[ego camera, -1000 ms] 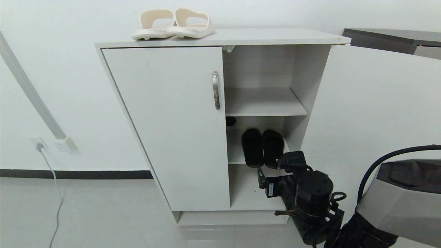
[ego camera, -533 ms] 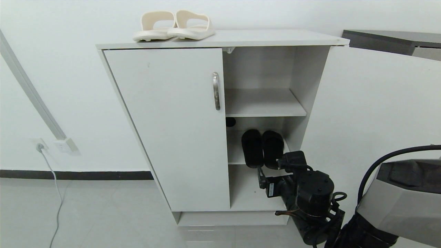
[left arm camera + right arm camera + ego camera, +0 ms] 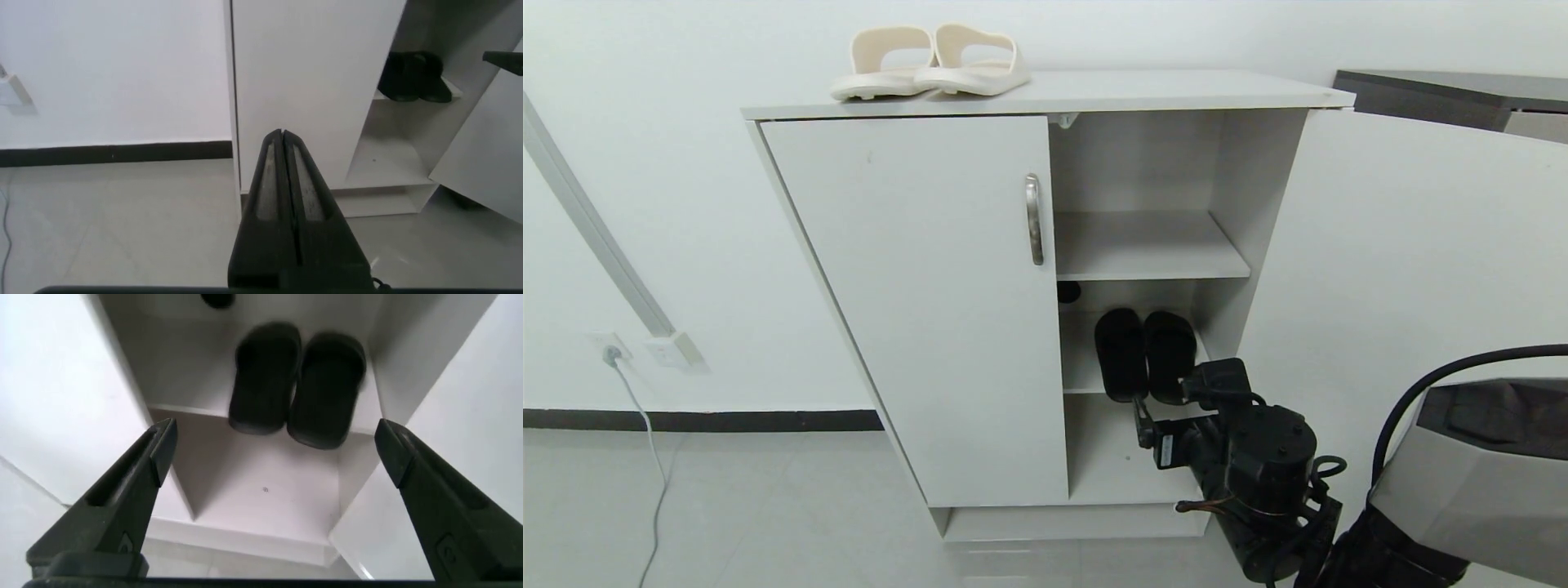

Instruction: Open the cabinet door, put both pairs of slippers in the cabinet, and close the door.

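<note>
- White wall (image 3: 686, 204) backs the open cabinet (image 3: 915, 310); black slippers (image 3: 1145, 353) sit on its middle shelf (image 3: 1083, 369).
- Cream slippers (image 3: 931, 61) lie on top: we judge them light and bendy, best pinched by the strap (image 3: 977, 37).
- Our right gripper (image 3: 275, 437) holds its fingers (image 3: 139, 482) apart; the left gripper (image 3: 282, 139) has them together.

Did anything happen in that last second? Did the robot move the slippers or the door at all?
Nothing visibly moved; only the head camera's picture shifted slightly. The black slippers still lie in the middle compartment of the cabinet, the cream slippers are still on its top, and the right door is still open. The right gripper stays open before the black pair, holding nothing.
</note>
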Tool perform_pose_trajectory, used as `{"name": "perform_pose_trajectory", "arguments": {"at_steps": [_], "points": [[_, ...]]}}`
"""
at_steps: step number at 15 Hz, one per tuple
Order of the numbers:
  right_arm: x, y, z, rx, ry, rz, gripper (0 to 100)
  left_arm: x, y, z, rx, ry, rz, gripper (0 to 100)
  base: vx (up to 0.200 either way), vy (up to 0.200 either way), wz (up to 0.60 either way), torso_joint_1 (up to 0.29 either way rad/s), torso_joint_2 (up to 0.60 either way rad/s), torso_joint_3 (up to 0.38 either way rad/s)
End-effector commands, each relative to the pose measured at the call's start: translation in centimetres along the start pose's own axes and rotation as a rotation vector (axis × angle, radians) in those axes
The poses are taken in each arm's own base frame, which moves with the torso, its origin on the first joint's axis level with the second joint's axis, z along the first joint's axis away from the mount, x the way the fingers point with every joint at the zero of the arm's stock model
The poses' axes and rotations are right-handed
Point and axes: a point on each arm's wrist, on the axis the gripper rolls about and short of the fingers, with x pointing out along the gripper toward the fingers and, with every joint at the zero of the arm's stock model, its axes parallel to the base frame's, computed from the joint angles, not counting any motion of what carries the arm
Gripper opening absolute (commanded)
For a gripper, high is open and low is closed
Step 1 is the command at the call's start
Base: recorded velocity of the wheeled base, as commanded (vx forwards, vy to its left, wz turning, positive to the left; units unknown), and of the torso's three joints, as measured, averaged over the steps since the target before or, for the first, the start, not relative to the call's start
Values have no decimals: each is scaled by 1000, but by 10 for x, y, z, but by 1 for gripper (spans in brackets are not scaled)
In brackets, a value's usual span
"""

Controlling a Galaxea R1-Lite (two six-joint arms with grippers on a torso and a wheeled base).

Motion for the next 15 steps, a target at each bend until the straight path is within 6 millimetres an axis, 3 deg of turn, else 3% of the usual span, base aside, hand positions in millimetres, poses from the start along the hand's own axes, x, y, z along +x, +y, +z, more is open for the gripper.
{"name": "perform_pose_trajectory", "arguments": {"at_steps": [1, 13, 15], "points": [[0, 1, -1, -1, 1, 2, 100, 0, 0, 0, -1, 0, 0, 0, 0, 200, 0, 12, 7, 2], [0, 1, -4, -6, 10, 1, 100, 0, 0, 0, -2, 0, 0, 0, 0, 200, 0, 2, 2, 2], [0, 1, -3, 0, 4, 2, 100, 0, 0, 0, -4, 0, 2, 0, 0, 0, 0, 0, 0, 0]]}}
